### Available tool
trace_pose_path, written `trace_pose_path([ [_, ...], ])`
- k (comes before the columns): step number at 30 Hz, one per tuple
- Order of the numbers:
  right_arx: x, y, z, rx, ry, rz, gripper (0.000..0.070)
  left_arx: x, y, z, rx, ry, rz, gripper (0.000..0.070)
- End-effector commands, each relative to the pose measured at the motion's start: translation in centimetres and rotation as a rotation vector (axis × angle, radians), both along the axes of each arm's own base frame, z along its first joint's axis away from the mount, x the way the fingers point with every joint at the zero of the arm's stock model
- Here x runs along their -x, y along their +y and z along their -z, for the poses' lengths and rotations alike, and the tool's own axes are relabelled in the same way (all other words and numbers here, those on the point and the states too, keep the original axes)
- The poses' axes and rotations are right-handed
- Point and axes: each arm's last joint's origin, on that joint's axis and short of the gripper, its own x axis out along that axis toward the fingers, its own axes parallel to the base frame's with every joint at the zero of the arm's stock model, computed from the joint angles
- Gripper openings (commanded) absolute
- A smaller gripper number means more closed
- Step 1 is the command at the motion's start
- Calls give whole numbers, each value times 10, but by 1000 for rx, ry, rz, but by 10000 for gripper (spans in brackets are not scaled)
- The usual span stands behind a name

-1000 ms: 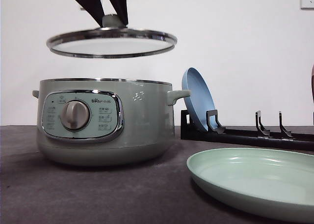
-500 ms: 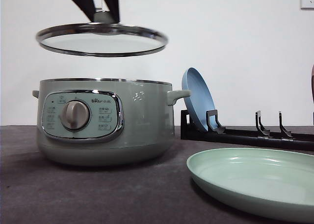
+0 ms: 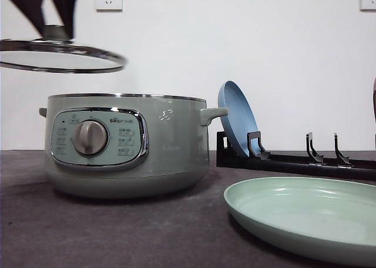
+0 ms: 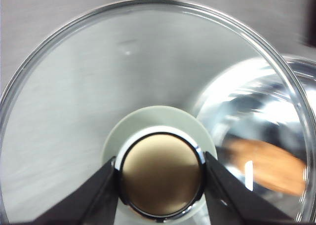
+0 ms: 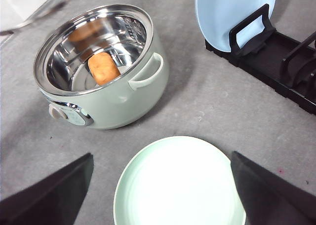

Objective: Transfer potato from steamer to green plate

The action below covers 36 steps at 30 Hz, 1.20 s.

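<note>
Potato [image 5: 103,68] lying inside open steamer [image 5: 101,72], long axis slanting across the bowl. Right gripper [image 5: 160,195] wide open, hanging above green plate [image 5: 177,185], nearer. Left gripper [image 4: 160,185] clamping lid knob [image 4: 160,178].

lid [image 3: 59,55] cut off left | potato [image 4: 264,167] blurred | green plate [image 3: 305,221] cropped rt

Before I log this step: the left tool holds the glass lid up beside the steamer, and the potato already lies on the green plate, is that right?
Not quite. The right wrist view shows the potato inside the steamer, and the green plate bare. The left tool does hold the lid by its knob.
</note>
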Motion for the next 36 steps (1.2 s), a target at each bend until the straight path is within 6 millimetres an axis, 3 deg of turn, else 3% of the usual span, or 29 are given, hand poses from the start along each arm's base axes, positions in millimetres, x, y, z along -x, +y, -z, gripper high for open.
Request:
trace_pose_path([
  [1,-2,1,-3,-6,-11,-3,561,1,8,-14,-1,-76,-15,10],
  [9,-20,10,-3,-37,17,-72,561,-1,42,-14,-4,-75,-109,10],
  [16,-63,44,-15,-25,86,-178,561,-1,47,-14,-3,-74,-122,10],
  [26,-141,138,-27,118,176,-429,561,-1,47,-14,-3,-75,-122,10],
  [36,-207,235,4,325,175,-548,561,-1,47,-14,-5,-74,-119,10],
])
